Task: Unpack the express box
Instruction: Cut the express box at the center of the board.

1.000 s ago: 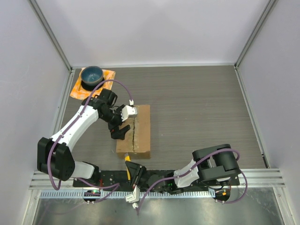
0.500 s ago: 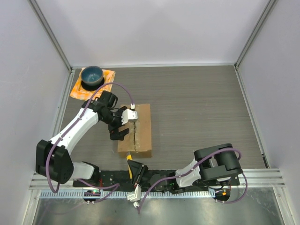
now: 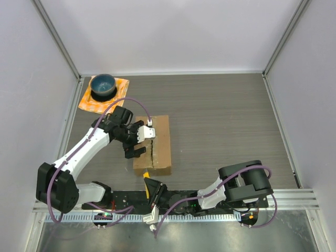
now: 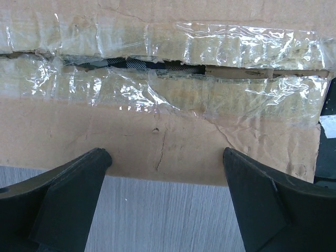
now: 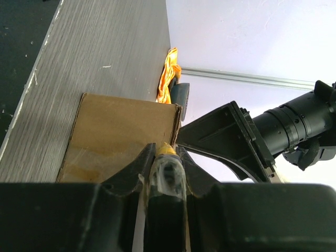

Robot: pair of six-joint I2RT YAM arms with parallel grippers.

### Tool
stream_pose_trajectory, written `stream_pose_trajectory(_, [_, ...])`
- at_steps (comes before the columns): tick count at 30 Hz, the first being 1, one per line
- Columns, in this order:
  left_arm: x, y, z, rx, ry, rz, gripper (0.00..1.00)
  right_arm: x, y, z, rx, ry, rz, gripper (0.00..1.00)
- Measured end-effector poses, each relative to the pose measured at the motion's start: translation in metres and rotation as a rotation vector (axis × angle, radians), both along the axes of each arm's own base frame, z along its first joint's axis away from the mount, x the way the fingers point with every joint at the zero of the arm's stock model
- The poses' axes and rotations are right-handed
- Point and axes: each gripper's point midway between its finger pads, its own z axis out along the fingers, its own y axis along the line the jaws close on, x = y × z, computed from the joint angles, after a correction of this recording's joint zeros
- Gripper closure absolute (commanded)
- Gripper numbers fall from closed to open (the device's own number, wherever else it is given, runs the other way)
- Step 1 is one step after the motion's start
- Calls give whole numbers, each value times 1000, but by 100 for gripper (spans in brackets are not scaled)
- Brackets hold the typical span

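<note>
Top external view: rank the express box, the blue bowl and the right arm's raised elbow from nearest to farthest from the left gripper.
From the left gripper, open at the box's left edge:
1. Express box: right at the fingers, just to their right.
2. Blue bowl: far-left corner, on the orange cloth.
3. Right arm's elbow: near edge, far right.

Hidden: express box interior (too dark).
</note>
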Motion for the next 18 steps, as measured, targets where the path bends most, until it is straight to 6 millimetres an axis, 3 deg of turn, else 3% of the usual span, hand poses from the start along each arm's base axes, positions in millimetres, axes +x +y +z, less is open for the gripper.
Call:
stream_pose_trajectory(12, [0, 0, -2, -6, -20, -3, 0, 2, -11, 6, 27, 28, -14, 99])
stream_pose_trajectory(18, [0, 0, -2, -3, -23, -6, 0, 13, -28, 9, 31, 24, -82, 99])
